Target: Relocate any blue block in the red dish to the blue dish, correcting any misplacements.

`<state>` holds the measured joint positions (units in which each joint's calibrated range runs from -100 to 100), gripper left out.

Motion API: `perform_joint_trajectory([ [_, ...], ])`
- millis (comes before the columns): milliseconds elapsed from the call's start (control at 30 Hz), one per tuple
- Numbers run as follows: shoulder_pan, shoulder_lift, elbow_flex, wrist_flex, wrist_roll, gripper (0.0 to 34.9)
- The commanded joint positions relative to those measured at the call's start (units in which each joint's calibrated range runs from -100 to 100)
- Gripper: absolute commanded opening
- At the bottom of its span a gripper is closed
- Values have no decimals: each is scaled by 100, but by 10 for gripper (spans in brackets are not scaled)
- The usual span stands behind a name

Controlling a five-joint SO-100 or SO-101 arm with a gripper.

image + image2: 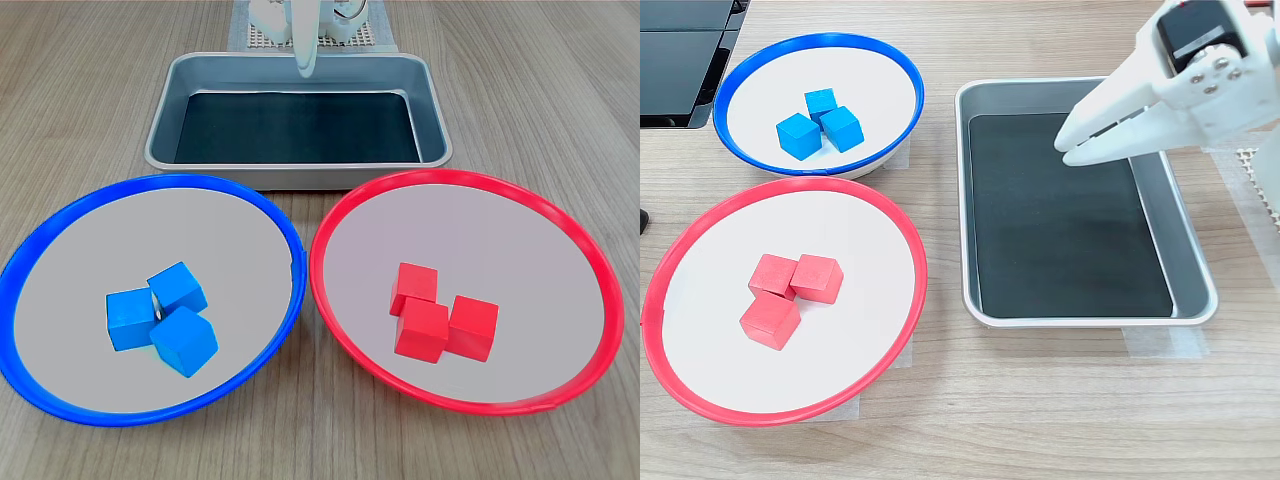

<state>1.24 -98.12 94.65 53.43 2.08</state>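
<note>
Three blue blocks [160,318] cluster touching, corners turned differently, near the blue dish's [60,222] middle; cubes show no long axis. The gripper [1070,145], jaws closed and empty, hangs over the metal tray [985,98].

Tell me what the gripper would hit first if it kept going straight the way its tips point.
Most likely the dark floor of the metal tray. The gripper hangs over the tray, tips angled down toward the second exterior view's left; its height above the tray is unclear.

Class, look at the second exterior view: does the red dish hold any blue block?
No: the red dish holds only three red cubes.
</note>
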Motion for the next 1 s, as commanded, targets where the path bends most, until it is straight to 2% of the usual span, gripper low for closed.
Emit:
perform_joint_trajectory([
  [0,-34,-85,62,68,-44,0],
  [967,-82,-85,372,-72,-78,0],
])
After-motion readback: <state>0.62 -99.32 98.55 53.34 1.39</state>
